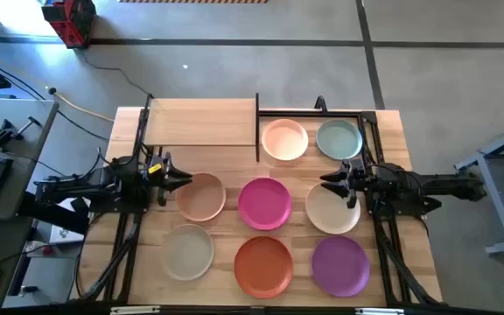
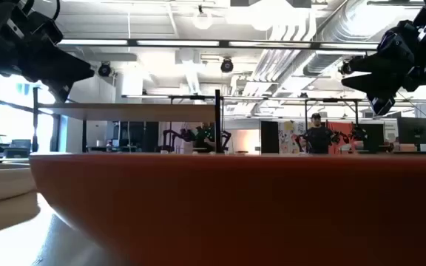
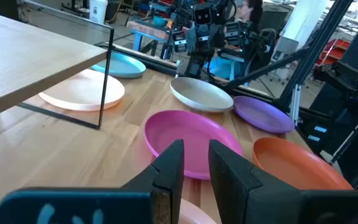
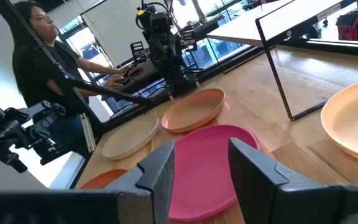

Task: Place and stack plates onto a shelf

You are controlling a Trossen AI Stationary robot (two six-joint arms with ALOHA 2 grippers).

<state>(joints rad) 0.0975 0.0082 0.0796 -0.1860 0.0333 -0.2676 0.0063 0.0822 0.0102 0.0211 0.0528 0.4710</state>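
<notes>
The shelf's light-wood board (image 1: 204, 122) stands at the table's far side on a thin black frame (image 1: 322, 112). A peach plate (image 1: 284, 140) and a pale green plate (image 1: 338, 140) lie on the tabletop inside that frame, right of the board. The tan-pink (image 1: 202, 195), magenta (image 1: 264, 203), cream (image 1: 332, 208), beige-grey (image 1: 188, 249), orange (image 1: 263, 265) and purple (image 1: 340, 263) plates lie flat on the table. My left gripper (image 1: 182, 179) hovers open over the tan-pink plate's left rim. My right gripper (image 1: 329, 182) hovers open over the cream plate's far rim. Both point at the magenta plate (image 3: 191, 140), (image 4: 210, 162).
The orange plate's rim (image 2: 235, 199) fills the low view's foreground, with both grippers high above it. A person (image 4: 42, 56) sits beyond the table's left side, and another arm rig (image 3: 204, 31) stands beyond the right side. Bare wood lies under the shelf board (image 3: 23, 56).
</notes>
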